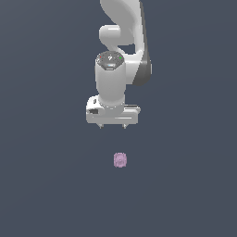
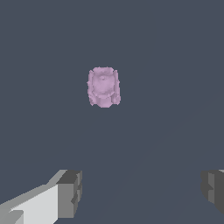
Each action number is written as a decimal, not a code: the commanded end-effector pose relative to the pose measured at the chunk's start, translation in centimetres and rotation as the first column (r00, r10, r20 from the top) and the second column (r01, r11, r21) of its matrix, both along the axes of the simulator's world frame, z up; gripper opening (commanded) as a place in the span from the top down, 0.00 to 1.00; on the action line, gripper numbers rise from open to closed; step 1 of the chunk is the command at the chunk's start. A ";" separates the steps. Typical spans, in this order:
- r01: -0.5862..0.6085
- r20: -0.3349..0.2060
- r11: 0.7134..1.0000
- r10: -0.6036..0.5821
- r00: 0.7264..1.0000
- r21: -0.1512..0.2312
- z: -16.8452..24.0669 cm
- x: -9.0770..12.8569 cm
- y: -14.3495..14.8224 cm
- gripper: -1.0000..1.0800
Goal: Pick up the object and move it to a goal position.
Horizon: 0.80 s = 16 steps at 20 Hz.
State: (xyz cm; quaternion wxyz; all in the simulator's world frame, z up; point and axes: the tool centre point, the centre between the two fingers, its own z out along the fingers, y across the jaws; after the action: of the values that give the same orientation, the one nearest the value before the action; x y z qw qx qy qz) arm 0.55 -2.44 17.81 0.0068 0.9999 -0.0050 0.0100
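The object (image 1: 120,160) is a tiny pale pink-lilac lump with a bumpy outline, lying on the plain dark grey floor. In the exterior view it sits below my white gripper (image 1: 112,126), apart from it and slightly to the exterior view's right of its middle. The gripper is open and empty, fingers pointing down, well above the object. In the wrist view the object (image 2: 103,86) shows clear of the gripper (image 2: 142,192); one grey fingertip (image 2: 70,194) and the other fingertip (image 2: 213,187) stand far apart, with nothing between them.
The white arm (image 1: 125,37) rises behind the gripper. The dark grey floor (image 1: 46,185) fills the rest of both views.
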 end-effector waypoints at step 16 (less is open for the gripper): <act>-0.075 -0.009 0.997 0.075 0.997 -0.012 -0.3 -0.3 2.0 0.04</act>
State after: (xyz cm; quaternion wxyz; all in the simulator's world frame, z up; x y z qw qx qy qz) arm 0.19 -0.34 17.54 0.0129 0.9993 0.0334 0.0064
